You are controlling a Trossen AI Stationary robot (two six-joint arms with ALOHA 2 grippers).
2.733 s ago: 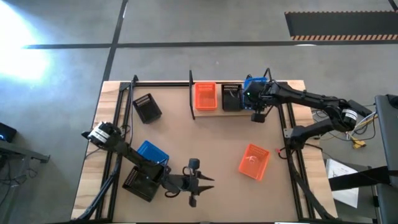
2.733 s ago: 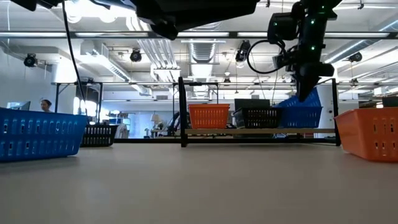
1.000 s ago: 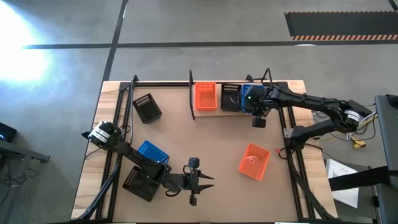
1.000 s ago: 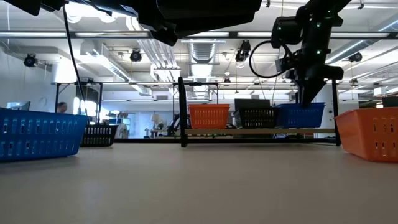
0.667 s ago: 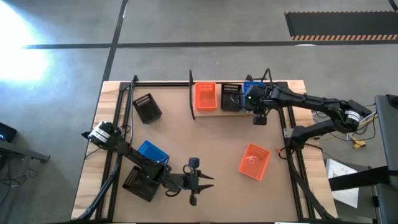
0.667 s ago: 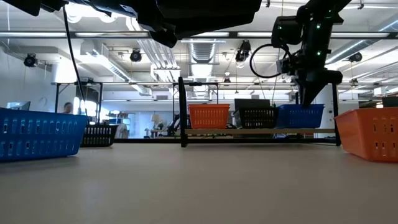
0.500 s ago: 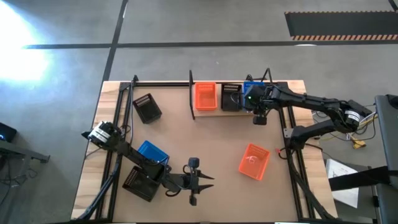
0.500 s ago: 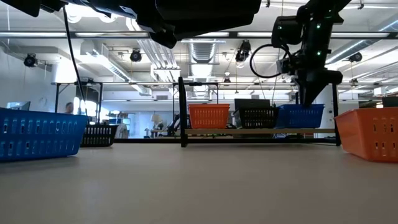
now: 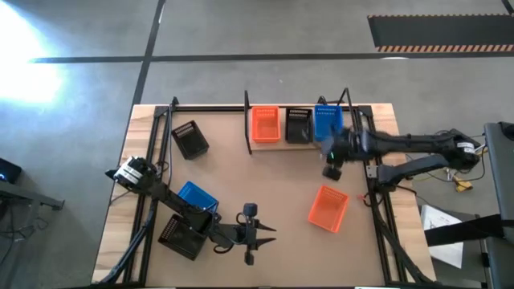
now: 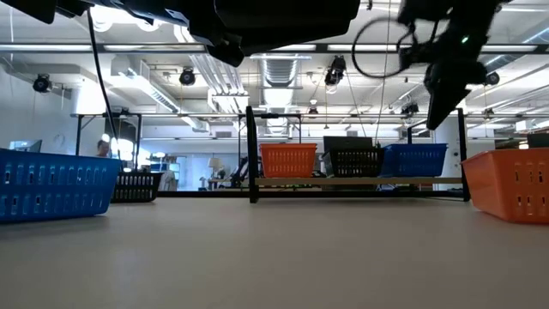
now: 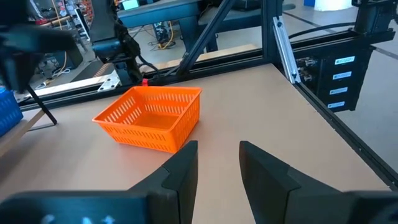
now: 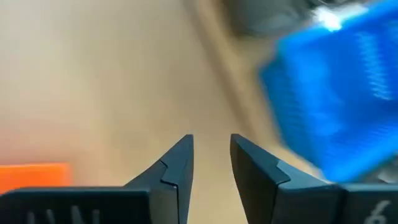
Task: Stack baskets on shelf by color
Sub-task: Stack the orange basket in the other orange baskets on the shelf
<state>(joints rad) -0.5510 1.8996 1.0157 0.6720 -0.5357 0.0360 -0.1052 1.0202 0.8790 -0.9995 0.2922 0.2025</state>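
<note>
Shelf (image 9: pixel 277 146) at table's far edge holds orange basket (image 9: pixel 265 124), black basket (image 9: pixel 299 125), blue basket (image 9: pixel 327 124) in row. Right gripper (image 9: pixel 332 163) just in front of shelf, off blue basket, fingers slightly apart, empty. Loose orange basket (image 9: pixel 328 208) nearer. Left gripper (image 9: pixel 259 234) far from shelf, fingers apart, empty.

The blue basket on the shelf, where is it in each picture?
High view: blue basket at the shelf's right end, beside the black basket.
Low view: right of the black basket.
Left wrist view: not in it.
Right wrist view: blurred blue shape.
Shared landmark: the black basket.
</note>
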